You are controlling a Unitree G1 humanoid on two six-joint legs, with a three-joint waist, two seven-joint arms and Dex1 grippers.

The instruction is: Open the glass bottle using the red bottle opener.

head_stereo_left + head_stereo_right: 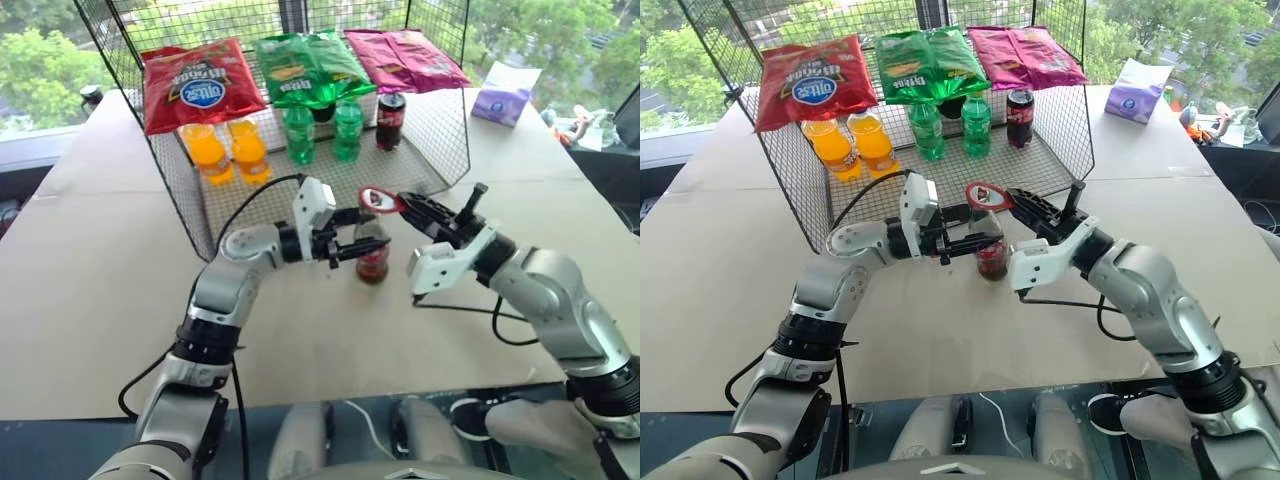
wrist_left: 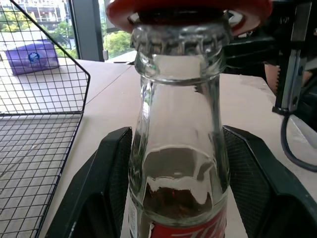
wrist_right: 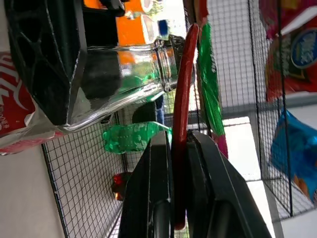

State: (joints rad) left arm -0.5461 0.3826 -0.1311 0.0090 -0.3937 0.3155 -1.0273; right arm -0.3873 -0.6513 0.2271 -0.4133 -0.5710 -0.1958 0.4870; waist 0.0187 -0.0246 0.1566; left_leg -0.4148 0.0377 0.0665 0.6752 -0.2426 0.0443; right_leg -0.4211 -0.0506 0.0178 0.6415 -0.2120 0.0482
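Observation:
The glass bottle [image 1: 372, 262] stands upright on the table just in front of the wire basket, dark cola in its lower part and its crimped cap [image 2: 181, 37] on. My left gripper [image 1: 368, 246] reaches in from the left, level, shut on the bottle's body with one finger on each side [image 2: 106, 178]. The red bottle opener [image 1: 381, 199] has its ring head lying over the cap, seen as a red edge [image 3: 184, 84] against the bottle's mouth. My right gripper [image 1: 408, 206] comes from the right and is shut on the opener's handle.
The wire basket [image 1: 172, 165] behind the bottle holds orange bottles [image 1: 225, 150], green bottles [image 1: 322, 130], a dark cola container [image 1: 391, 120] and chip bags [image 1: 190, 85]. A purple tissue box [image 1: 505, 93] sits at the back right. Cables trail from both wrists across the brown tabletop [image 1: 100, 270].

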